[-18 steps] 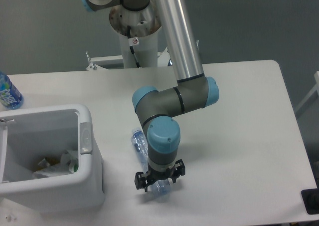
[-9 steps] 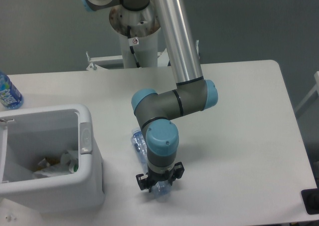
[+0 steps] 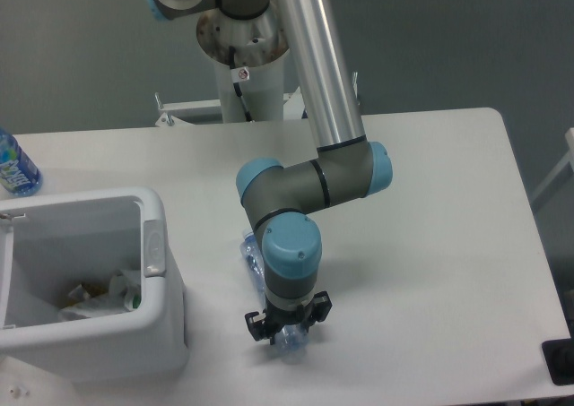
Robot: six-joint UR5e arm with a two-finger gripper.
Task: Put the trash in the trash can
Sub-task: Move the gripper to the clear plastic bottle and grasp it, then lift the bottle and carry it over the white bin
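Observation:
The crushed clear bluish bottle [image 3: 251, 250] lies on the white table, right of the trash can; its ends show above and below my wrist. My gripper [image 3: 289, 332] points straight down over the bottle's near end, its fingers closed in against the bottle's sides at table level. The trash can [image 3: 154, 245], a boxy white bin, stands at the left front. The crumpled white wrapper with green marks [image 3: 115, 293] lies inside it on the bottom.
An intact bottle with a blue label [image 3: 14, 168] stands at the table's left edge behind the bin. The arm's base column [image 3: 247, 74] rises behind the table. A dark object [image 3: 560, 361] sits at the right front corner.
The gripper's fingers have drawn in around the bottle's near end and the wrist has dropped slightly. The bottle's far end has shifted a little to the right.

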